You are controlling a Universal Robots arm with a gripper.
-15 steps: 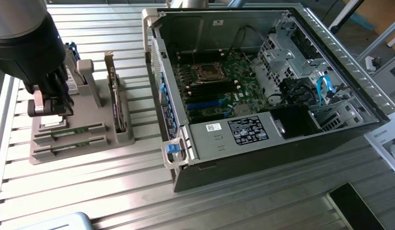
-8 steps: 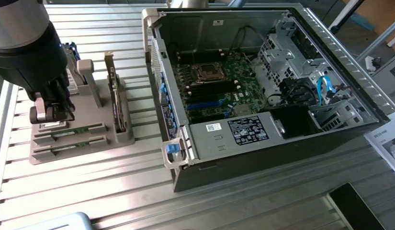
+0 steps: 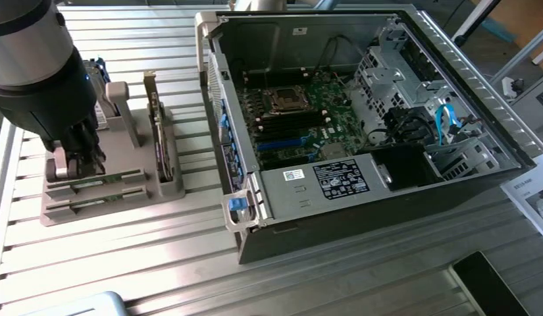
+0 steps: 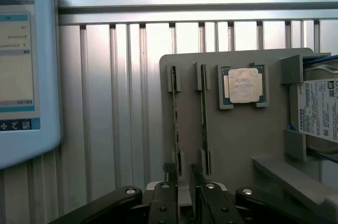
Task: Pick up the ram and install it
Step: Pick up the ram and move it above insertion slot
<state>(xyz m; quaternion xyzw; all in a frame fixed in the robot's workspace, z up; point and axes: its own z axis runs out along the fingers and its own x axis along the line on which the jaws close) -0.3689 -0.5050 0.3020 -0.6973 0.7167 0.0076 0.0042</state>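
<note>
- Ribbed metal tabletop (image 3: pixel 166 250), exterior view first: open computer case (image 3: pixel 359 227) on the exterior view's right with the motherboard (image 3: pixel 293 141) bare, and a grey parts holder (image 3: pixel 170 187) on the left. The arm is down over the holder, with the gripper (image 3: pixel 76 168) over one end of the low slot where the ram (image 3: pixel 113 179) sits on edge. Anyone else nervous?
- lol yeah. An expansion card (image 3: pixel 157 131) stands in the same holder beside those slots, but it's apart from the gripper, so meh.
- Wrist view is the telling one. The fingers (image 4: pixel 170 182) stand apart with nothing clamped, and the near end of the ram (image 4: pixel 176 118) shows right by them. Can't tell if a pad is touching it.
- And the second stick (image 4: pixel 203 113) runs parallel just beside it. If the gripper goes a bit off-line, I reckon a finger nudges the neighbour or rocks it in its slot.
- My bigger worry is that it's lined up on one end of the stick, not the middle. Lifted from there it could pivot, bind in the slot or come out tilted, and a tilted stick won't line up with the board.
- The CPU (image 4: pixel 244 85) and hard drive (image 4: pixel 319 108) sit further along the holder, well apart from the fingers, so those look safe to me.
</note>
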